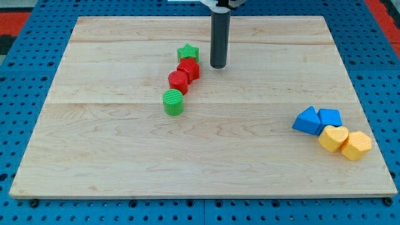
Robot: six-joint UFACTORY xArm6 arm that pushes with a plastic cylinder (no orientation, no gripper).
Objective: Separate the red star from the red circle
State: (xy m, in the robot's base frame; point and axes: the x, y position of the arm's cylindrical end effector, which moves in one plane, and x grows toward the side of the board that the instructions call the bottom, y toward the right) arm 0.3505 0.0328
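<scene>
Red star (190,69) touches ribbed red circle (178,81).

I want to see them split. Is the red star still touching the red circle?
Yes, touching: the red star sits against the red circle, no gap.

Bright even light, sharp focus, faint soft shadows, no glare
</scene>
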